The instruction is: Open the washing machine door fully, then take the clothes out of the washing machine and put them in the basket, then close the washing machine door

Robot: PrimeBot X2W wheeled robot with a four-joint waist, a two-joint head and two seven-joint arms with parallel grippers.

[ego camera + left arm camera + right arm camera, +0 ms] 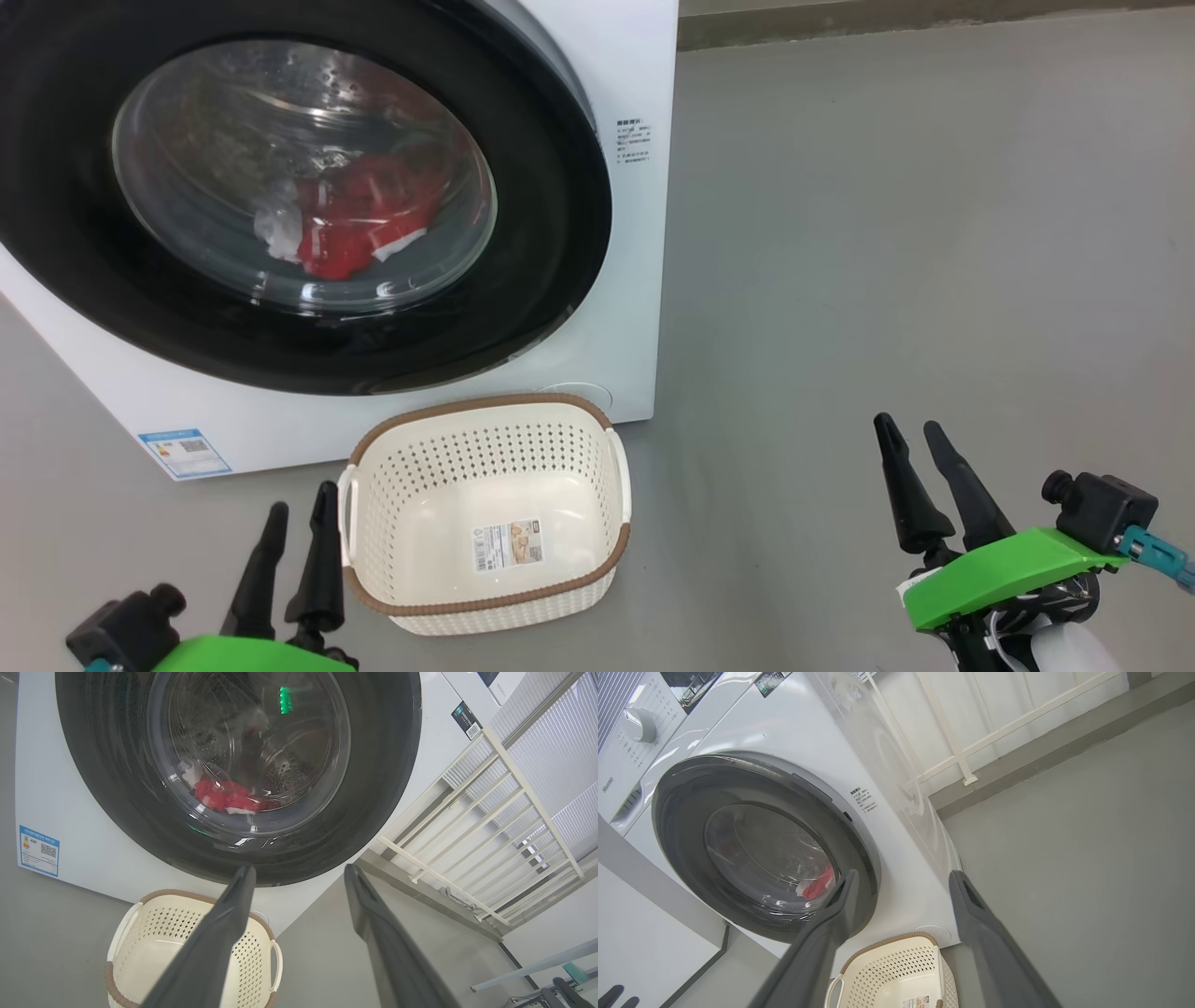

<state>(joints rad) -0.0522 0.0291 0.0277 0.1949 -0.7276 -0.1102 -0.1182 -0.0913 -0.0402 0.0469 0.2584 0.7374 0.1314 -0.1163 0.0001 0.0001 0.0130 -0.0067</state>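
Note:
The washing machine (pixel 635 84) is a white front-loader. Its door (pixel 551 233), with a black rim and a glass bowl, stands slightly ajar. Red and white clothes (pixel 359 224) show through the glass, low in the drum. The cream basket (pixel 485 403) stands on the floor right before the machine, with only a paper label inside. My left gripper (pixel 302 499) hangs open just left of the basket. My right gripper (pixel 906 425) is open, well to the basket's right. The left wrist view has the door (pixel 117 765), clothes (pixel 224 797) and basket (pixel 154 924) beyond my left gripper (pixel 300 870).
Bare grey floor (pixel 887 233) stretches to the machine's right, up to a low kerb (pixel 887 19). A white railing (pixel 490 826) stands beyond the machine's side. A blue sticker (pixel 184 453) marks its lower front corner. A white panel (pixel 644 933) flanks its other side.

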